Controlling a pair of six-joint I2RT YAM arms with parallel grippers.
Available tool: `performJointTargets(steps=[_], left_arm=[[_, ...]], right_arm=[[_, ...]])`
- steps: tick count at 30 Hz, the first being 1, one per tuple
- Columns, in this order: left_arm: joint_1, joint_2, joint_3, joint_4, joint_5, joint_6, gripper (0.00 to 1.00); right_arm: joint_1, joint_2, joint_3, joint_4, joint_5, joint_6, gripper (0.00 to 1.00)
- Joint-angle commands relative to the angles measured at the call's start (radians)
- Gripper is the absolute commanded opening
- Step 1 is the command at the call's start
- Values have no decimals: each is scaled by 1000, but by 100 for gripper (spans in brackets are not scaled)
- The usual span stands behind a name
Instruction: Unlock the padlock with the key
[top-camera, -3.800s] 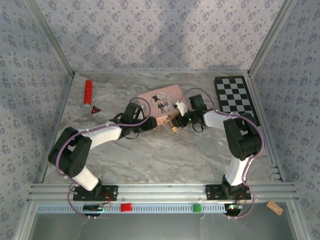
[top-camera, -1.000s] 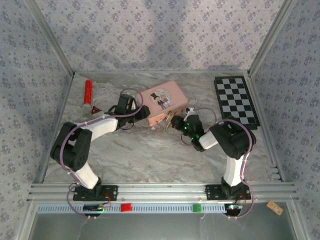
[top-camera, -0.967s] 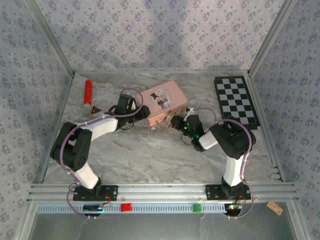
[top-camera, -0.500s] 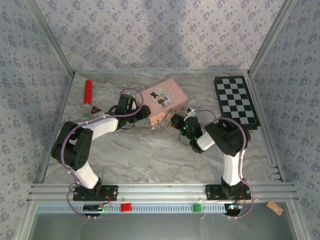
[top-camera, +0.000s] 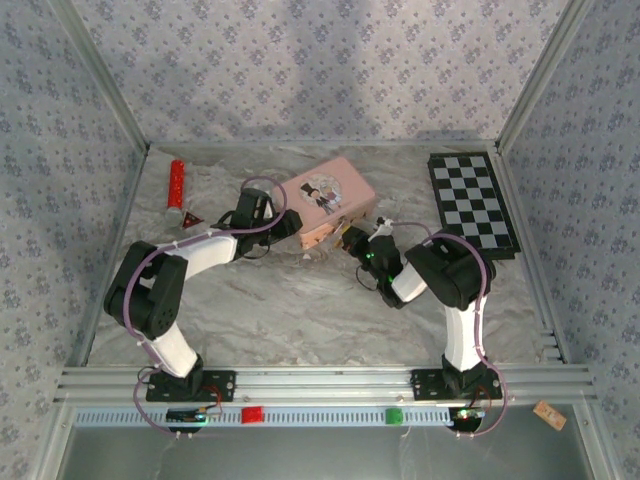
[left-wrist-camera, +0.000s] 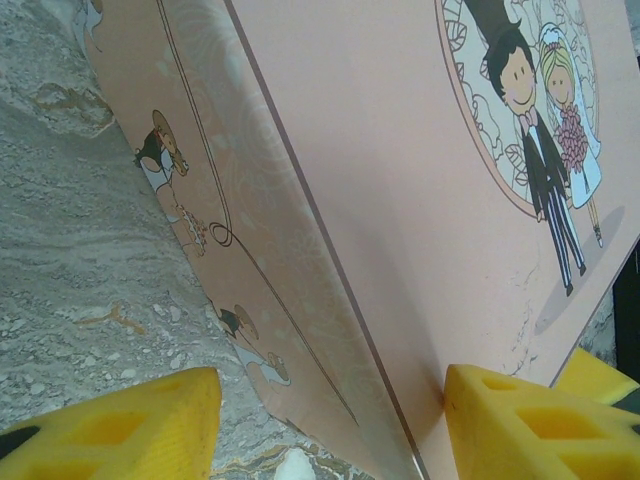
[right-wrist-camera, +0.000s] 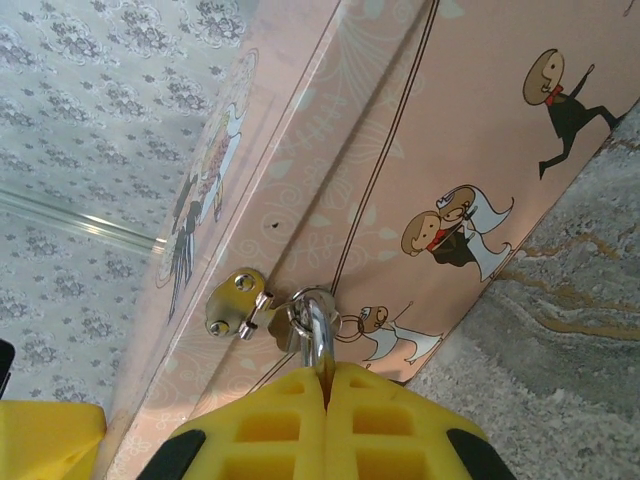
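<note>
Padlock: its thin silvery loop (right-wrist-camera: 318, 338) hangs from the ring of the metal hasp (right-wrist-camera: 238, 300) on the front wall of the pink tin (top-camera: 325, 195).
Right gripper (right-wrist-camera: 326, 392): the yellow fingers are pressed together with the loop running into the seam between them. I judge them clamped on the padlock.
Left gripper (left-wrist-camera: 330, 425): the fingers stand wide apart astride the tin's near-left corner. One is against the lid and the other is clear of the side wall.
Key relation: the padlock lies straight ahead of the right gripper. Its long axis runs from the hasp ring out from the tin's front wall and into the fingers, so its lower end points back into the hand.
Nearer arm: the right one holds the lock, while the left one is further along the tin, at its corner.
Hidden: the fingers cover the brass body and keyhole.
Key: I cannot tell where it is, or whether it is already in the lock.
Overhead view: the lock is too small to make out beside the right arm's wrist.
</note>
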Motion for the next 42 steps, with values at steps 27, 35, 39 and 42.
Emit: performJointTargets(steps=[27, 35, 39, 42], left_arm=[[-4, 41, 36, -26, 18, -56, 72], [-4, 30, 48, -52, 4, -43, 71], [-4, 22, 42, -54, -1, -43, 72], [-4, 5, 33, -56, -6, -37, 72]], right_arm=[[-69, 15, -3, 89, 136, 182, 0], [-111, -9, -47, 90, 144, 178, 0], [-123, -31, -67, 75, 136, 161, 0], [-138, -72, -81, 23, 98, 127, 0]])
